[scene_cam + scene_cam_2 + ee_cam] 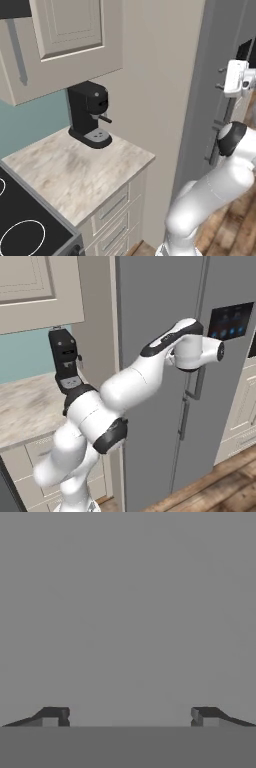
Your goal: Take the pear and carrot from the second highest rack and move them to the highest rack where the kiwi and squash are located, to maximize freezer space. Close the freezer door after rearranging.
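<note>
hand view puts your gripper (130, 717) square against a flat grey panel, its two dark fingertips (52, 716) standing wide apart at the bottom with nothing between them. you are looking at bare grey surface up close, with no edge or handle to steer by.

right base view shows your arm reaching up and across to the tall grey fridge-freezer (150, 316), with the hand held up against the left door near the seam between the two doors. the door handles (186, 406) run down just beside that seam, below the wrist. both doors look shut, so you cannot see the racks, the pear, the carrot, the kiwi or the squash; wherever they sit, they are behind those doors. a dark display panel (231, 321) with small blue lights sits high on the right door.

left base view gives you the side of the appliance (215, 75) at the right, with the white hand close against its front. to the left, a black coffee machine (90, 114) stands on the pale stone counter (75, 175), under a cream wall cabinet (70, 35). a black cooktop (22, 225) fills the lower left corner, and wood flooring (235, 230) shows at the lower right.
</note>
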You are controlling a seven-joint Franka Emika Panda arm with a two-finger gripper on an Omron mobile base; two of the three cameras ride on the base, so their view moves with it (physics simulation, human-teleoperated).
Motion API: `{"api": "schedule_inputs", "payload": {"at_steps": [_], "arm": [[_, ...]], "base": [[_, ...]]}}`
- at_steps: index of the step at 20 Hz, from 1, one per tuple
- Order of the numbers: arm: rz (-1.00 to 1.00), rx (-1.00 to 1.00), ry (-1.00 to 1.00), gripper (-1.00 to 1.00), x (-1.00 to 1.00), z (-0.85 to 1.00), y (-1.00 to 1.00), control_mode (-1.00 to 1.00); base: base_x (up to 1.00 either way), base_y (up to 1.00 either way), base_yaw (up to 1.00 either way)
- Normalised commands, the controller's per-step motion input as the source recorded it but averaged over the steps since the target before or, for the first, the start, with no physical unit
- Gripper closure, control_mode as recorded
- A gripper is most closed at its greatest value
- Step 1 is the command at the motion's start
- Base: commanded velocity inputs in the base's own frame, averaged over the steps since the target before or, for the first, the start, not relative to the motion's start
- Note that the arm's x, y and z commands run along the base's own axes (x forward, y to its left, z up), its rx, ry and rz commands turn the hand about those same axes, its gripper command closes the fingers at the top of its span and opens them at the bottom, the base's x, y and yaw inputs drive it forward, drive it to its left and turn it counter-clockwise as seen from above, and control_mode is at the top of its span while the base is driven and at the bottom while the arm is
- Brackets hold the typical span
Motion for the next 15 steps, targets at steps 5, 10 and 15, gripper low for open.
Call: {"api": "schedule_inputs", "payload": {"at_steps": [5,10,15], "arm": [[0.01,0.00,0.03,-1.00,0.49,-0.26,0.60,-1.00],[0.00,0.00,0.00,-1.00,0.33,-0.29,0.52,-1.00],[0.00,0.00,0.00,-1.00,0.04,-0.32,0.40,-1.00]], "base": [[0.00,0.00,0.00],[0.00,0.00,0.00],[0.00,0.00,0.00]]}}
